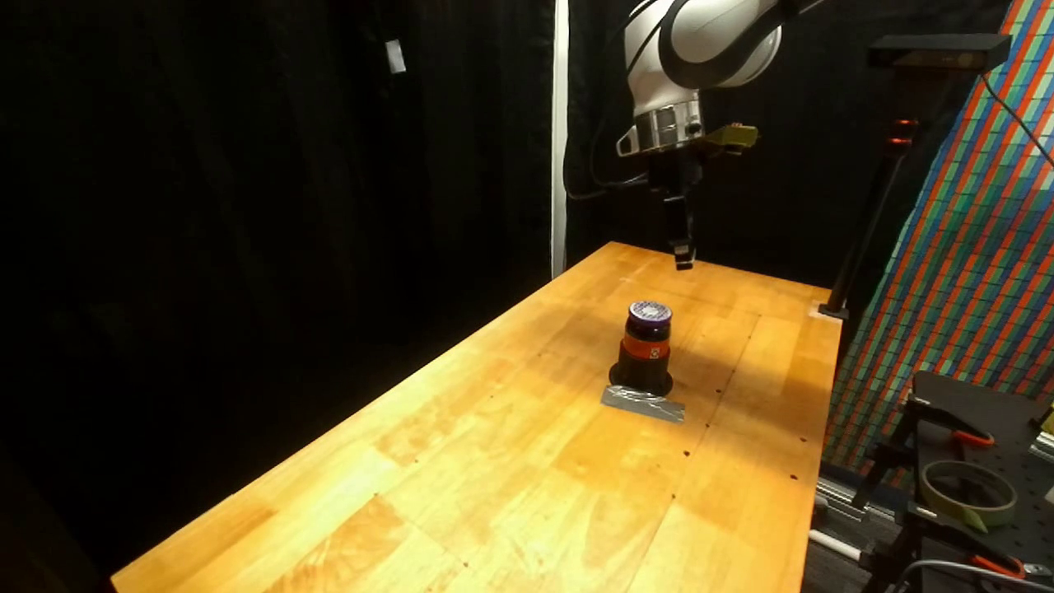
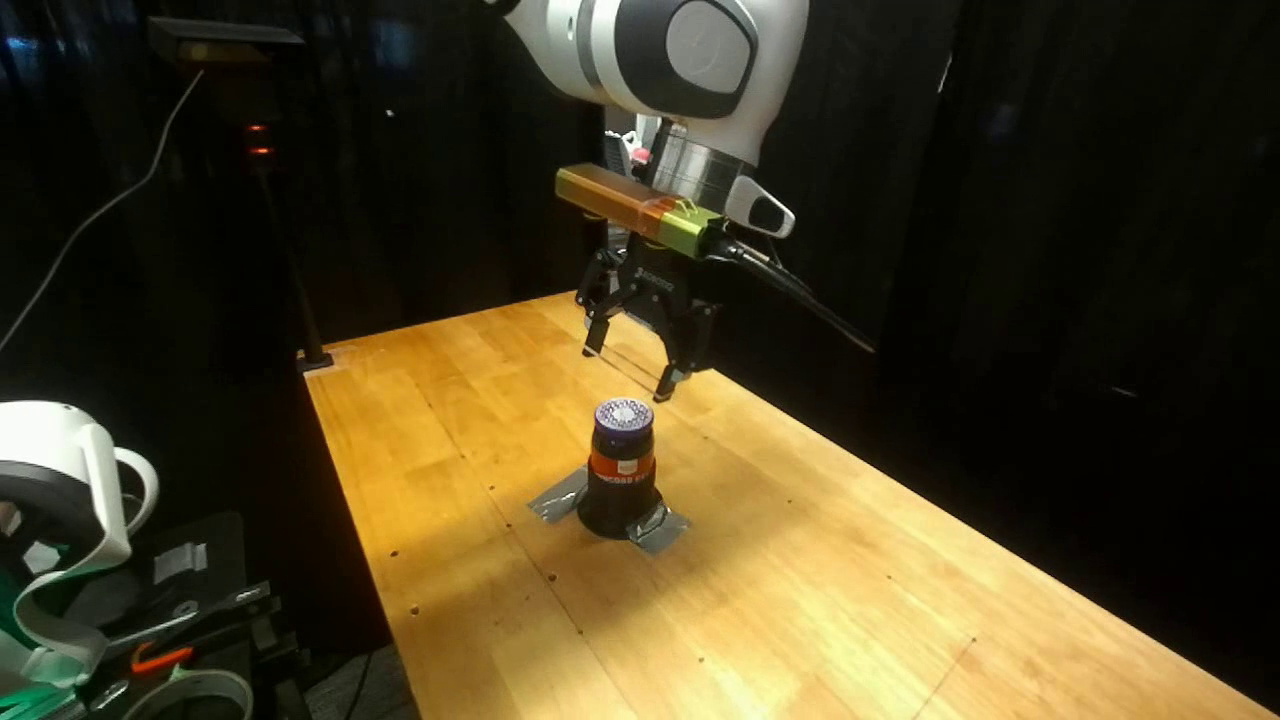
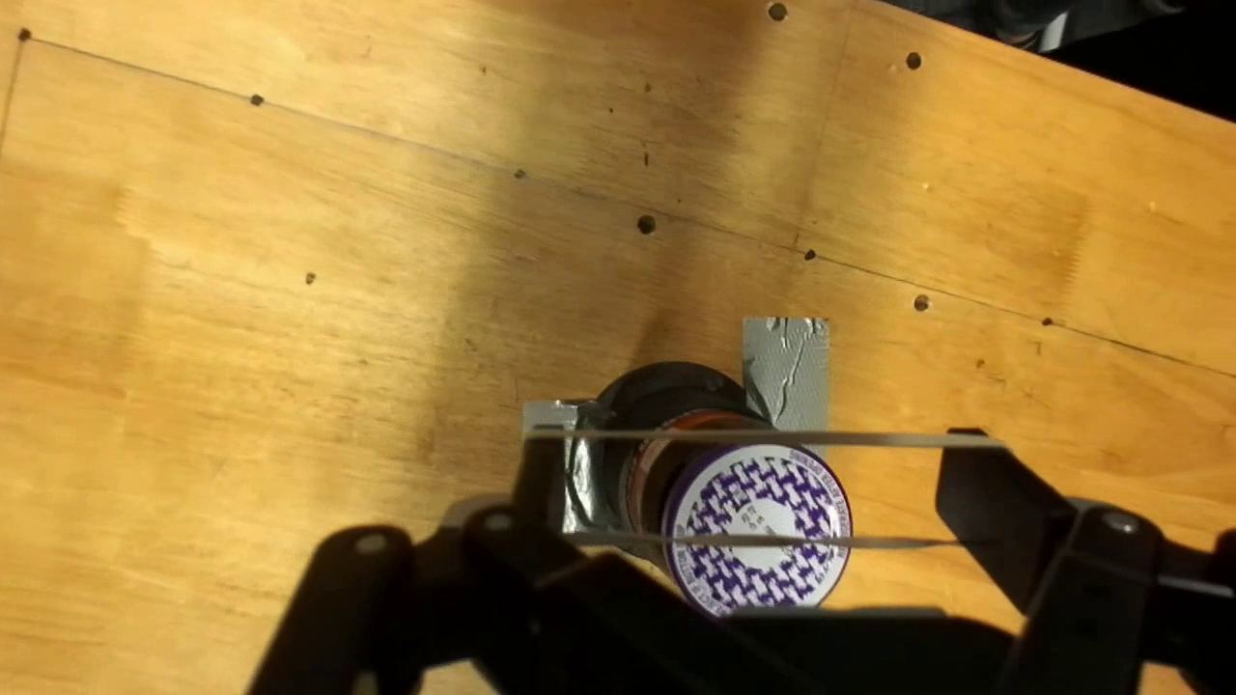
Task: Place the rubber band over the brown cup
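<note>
Where two tape strips (image 2: 662, 530) cross its base, one brown cup (image 2: 620, 475) is partly hidden. One rubber band (image 3: 879, 439) spans the gripper (image 2: 626, 375), its two fingers (image 2: 664, 384) apart.

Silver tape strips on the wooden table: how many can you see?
2. In an exterior view, one strip shows to the left of the brown cup, and another strip is at its front right. More could be hidden underneath.

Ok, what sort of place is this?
Likely a robotics lab rather than a home: a Franka Panda arm, black curtains and what looks like a post-mounted camera.
</note>
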You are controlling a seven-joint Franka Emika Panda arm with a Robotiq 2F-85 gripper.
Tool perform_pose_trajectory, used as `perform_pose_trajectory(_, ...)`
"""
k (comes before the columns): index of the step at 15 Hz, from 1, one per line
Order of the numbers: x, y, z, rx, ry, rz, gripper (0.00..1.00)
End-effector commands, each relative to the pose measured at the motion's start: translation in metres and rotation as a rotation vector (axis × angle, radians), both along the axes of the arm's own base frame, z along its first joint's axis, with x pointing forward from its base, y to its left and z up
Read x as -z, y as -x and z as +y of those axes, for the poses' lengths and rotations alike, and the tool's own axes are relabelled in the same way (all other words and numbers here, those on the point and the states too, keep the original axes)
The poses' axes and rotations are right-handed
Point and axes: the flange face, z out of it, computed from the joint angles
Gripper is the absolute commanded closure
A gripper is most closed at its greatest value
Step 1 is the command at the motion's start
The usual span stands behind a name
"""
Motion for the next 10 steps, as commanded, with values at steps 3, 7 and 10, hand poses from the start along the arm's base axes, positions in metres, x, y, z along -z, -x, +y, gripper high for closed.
perform_pose_trajectory(3,0.029,-0.038,0.01,0.01,-0.067,0.028,0.0)
perform_pose_trajectory(7,0.06,-0.051,0.015,0.016,-0.045,0.014,0.0)
perform_pose_trajectory(10,0.076,-0.058,0.022,0.015,-0.048,-0.025,0.0)
